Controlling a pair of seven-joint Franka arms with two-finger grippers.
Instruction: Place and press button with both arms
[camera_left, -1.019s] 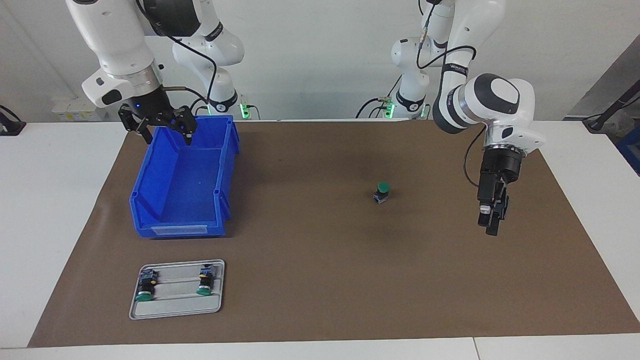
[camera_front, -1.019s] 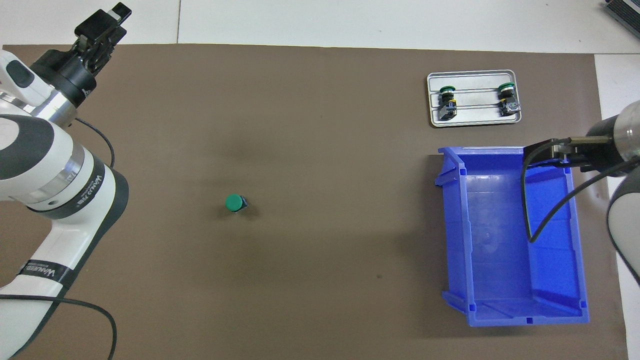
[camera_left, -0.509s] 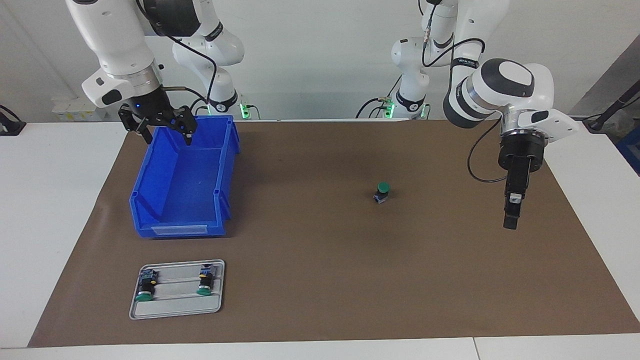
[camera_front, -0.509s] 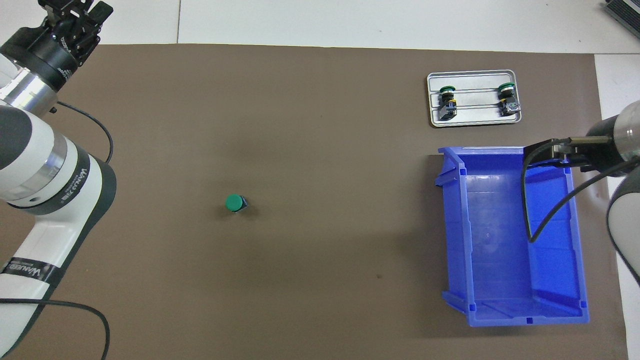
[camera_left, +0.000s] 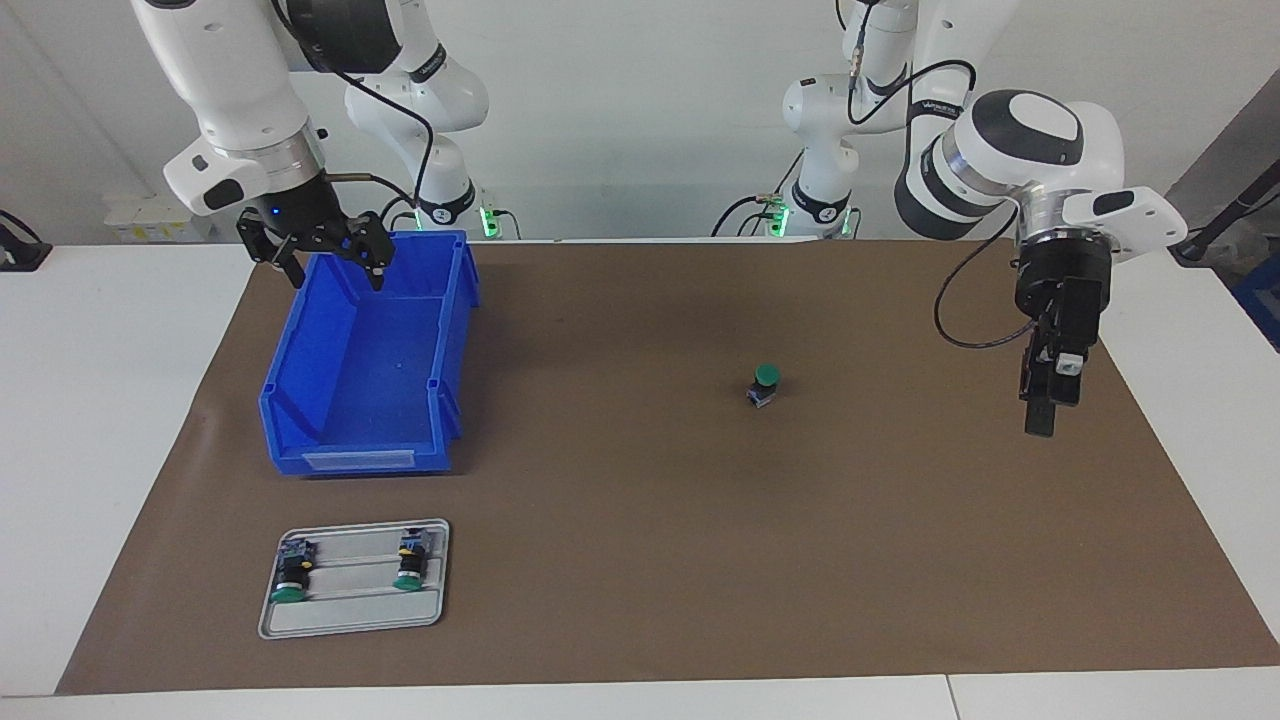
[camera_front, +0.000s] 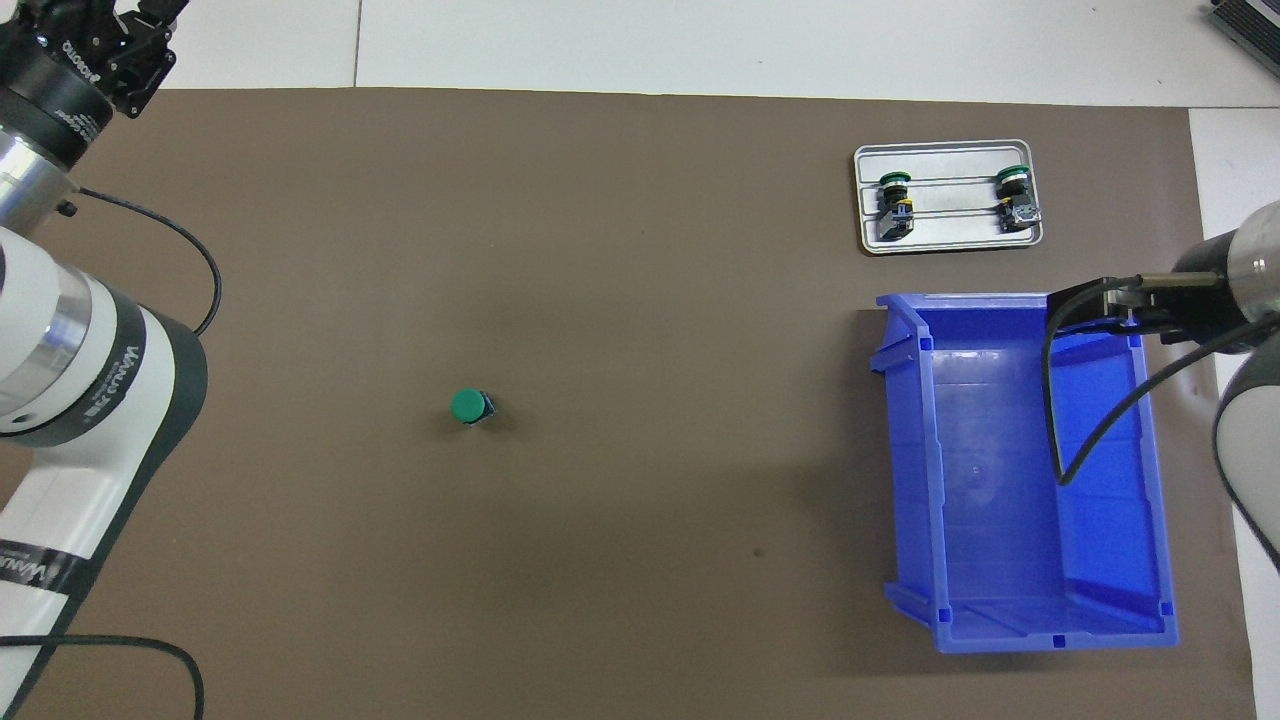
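One button (camera_left: 765, 382) with a green cap stands upright on the brown mat (camera_left: 640, 560), alone near the middle (camera_front: 468, 406). My left gripper (camera_left: 1040, 418) hangs over the mat toward the left arm's end of the table, well apart from the button, pointing nearly level. In the overhead view only its body (camera_front: 75, 60) shows, at the corner. My right gripper (camera_left: 337, 272) hovers open and empty over the rim of the blue bin (camera_left: 350, 460) at its tray-side end, and it also shows in the overhead view (camera_front: 1095, 305).
A grey tray (camera_left: 350, 620) lies farther from the robots than the bin and holds two more green-capped buttons (camera_left: 290, 578) (camera_left: 410, 565) on their sides. The bin (camera_front: 1000, 480) has nothing in it. White table borders the mat.
My left arm has lifted its gripper. The right arm and the button have not moved.
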